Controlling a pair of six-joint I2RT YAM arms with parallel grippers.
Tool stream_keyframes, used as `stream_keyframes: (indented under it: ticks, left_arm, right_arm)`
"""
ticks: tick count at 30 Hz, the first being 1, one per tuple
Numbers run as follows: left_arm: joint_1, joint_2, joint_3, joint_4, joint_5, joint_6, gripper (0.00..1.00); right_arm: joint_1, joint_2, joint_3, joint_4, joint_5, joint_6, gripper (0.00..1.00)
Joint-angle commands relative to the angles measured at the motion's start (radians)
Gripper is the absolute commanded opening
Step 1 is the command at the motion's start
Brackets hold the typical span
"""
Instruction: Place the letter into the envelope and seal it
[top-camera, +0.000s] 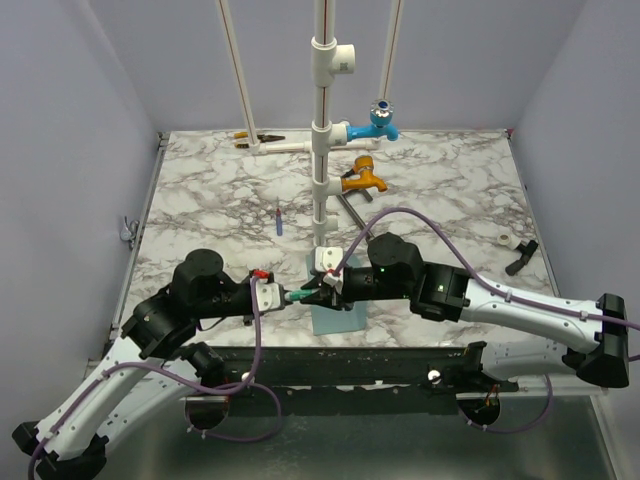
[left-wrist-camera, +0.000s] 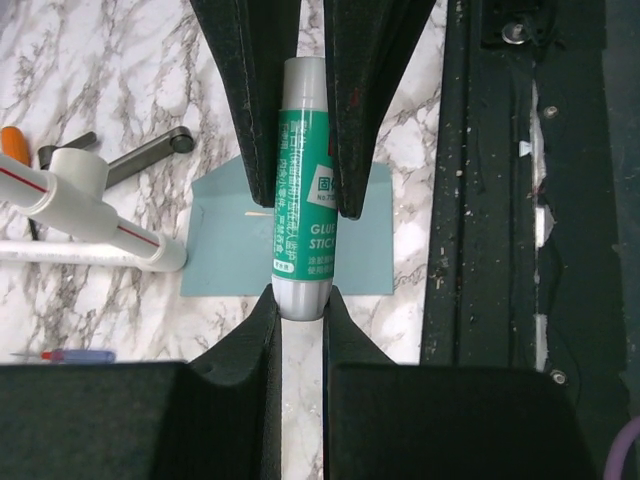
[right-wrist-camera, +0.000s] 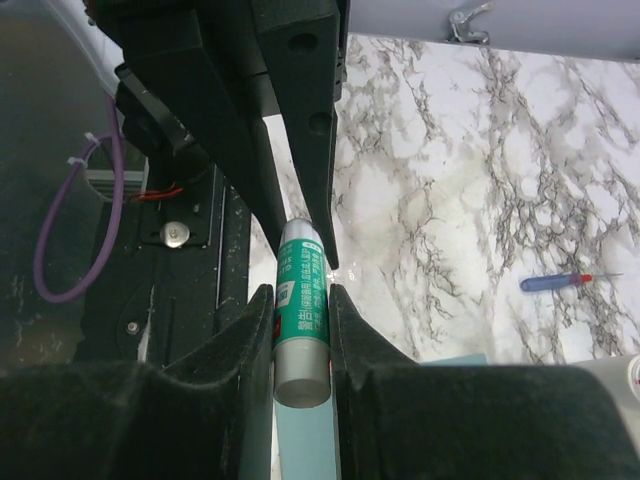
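Observation:
A green glue stick (top-camera: 300, 296) with grey ends hangs well above the teal-blue envelope (top-camera: 335, 318), which lies flat near the table's front edge. My left gripper (top-camera: 290, 297) is shut on one grey end of the stick (left-wrist-camera: 300, 295). My right gripper (top-camera: 325, 290) is shut on the stick's body near the other end (right-wrist-camera: 302, 305). The two grippers face each other tip to tip. The envelope also shows under the stick in the left wrist view (left-wrist-camera: 220, 245) and in the right wrist view (right-wrist-camera: 305, 440). The tan letter is hidden; only a thin tan sliver (left-wrist-camera: 258, 212) shows on the envelope.
A white pipe stand (top-camera: 321, 150) with a blue tap (top-camera: 375, 127) and an orange tap (top-camera: 360, 180) rises behind the grippers. A blue screwdriver (top-camera: 279, 217), a grey hex key (top-camera: 350, 208), a tape roll (top-camera: 505, 239) and a black part (top-camera: 522, 257) lie about.

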Motion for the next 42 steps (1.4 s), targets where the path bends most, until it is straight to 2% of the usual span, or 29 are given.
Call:
stream_keyframes:
  ticks: [1,5,13,16,20,26,30,33,34,36,38,40,42]
  left_arm:
    - [0.000,-0.008,0.041,0.038,-0.085,0.078,0.00]
    - [-0.005,-0.021,0.037,0.090,-0.250,0.172,0.00]
    - [-0.039,-0.062,-0.022,0.142,-0.412,0.399,0.00]
    - [-0.062,-0.096,-0.078,0.198,-0.493,0.479,0.00]
    - [-0.082,-0.136,-0.137,0.270,-0.580,0.612,0.00]
    - [-0.135,-0.170,-0.251,0.384,-0.732,0.870,0.00]
    - [-0.173,-0.203,-0.332,0.443,-0.814,1.019,0.00]
    - [-0.179,-0.267,-0.397,0.495,-0.808,1.098,0.00]
    - [-0.179,-0.291,-0.405,0.496,-0.798,1.088,0.08]
    - [-0.179,-0.321,-0.401,0.490,-0.780,1.006,0.40]
    - [-0.180,-0.327,-0.374,0.482,-0.785,0.896,0.66]
    - [-0.179,-0.306,-0.313,0.466,-0.809,0.748,0.80]
    - [-0.169,-0.289,-0.248,0.447,-0.805,0.580,0.85]
  right_arm:
    - [0.007,0.042,-0.009,0.057,0.041,0.125,0.01]
    - [0.006,0.106,0.005,0.100,0.056,0.269,0.01]
    - [-0.024,0.189,0.053,0.216,0.138,0.589,0.01]
    - [-0.079,0.239,0.082,0.235,0.091,0.742,0.01]
    - [-0.160,0.271,0.036,0.376,-0.022,0.947,0.01]
    - [-0.163,0.348,0.079,0.427,-0.050,0.996,0.01]
    - [-0.165,0.349,0.092,0.408,-0.015,0.980,0.00]
    - [-0.166,0.316,0.083,0.388,0.026,0.948,0.01]
    - [-0.166,0.300,0.079,0.388,0.031,0.929,0.01]
    - [-0.166,0.270,0.071,0.385,0.031,0.901,0.01]
    - [-0.166,0.235,0.056,0.388,0.030,0.871,0.01]
    - [-0.165,0.193,0.034,0.400,0.018,0.829,0.01]
    - [-0.166,0.147,0.010,0.413,0.000,0.788,0.01]
